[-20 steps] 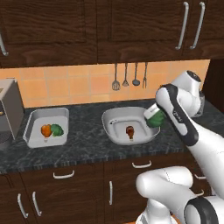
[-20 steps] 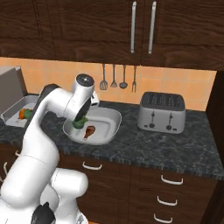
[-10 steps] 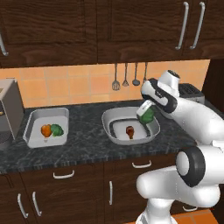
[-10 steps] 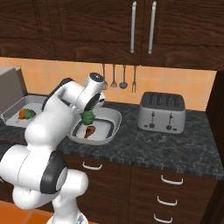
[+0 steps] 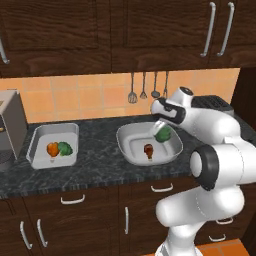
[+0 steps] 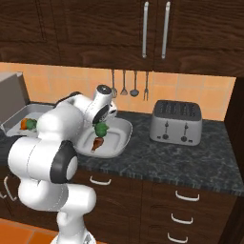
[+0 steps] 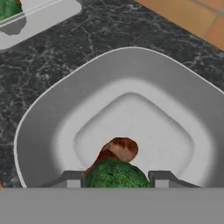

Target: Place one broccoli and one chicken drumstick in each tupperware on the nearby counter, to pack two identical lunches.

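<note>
On the counter (image 5: 100,135), your rounded tupperware (image 5: 131,150) already holds a chicken drumstick (image 5: 148,150); the squarish tupperware (image 5: 40,135) is partly filled. Your gripper (image 5: 161,131) hangs above the rounded tub, fingers narrowed on a broccoli (image 7: 116,175), positioned for release beside the drumstick.

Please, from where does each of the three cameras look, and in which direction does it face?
Left base view: behind the arm's left, facing the counter; the arm rises at lower right.
Right base view: behind its right, facing the same counter and a toaster; the arm rises at lower left.
Hand view: on the hand, looking down into the rounded tupperware; fingers flank the broccoli.
All share this tupperware, broccoli and drumstick.
</note>
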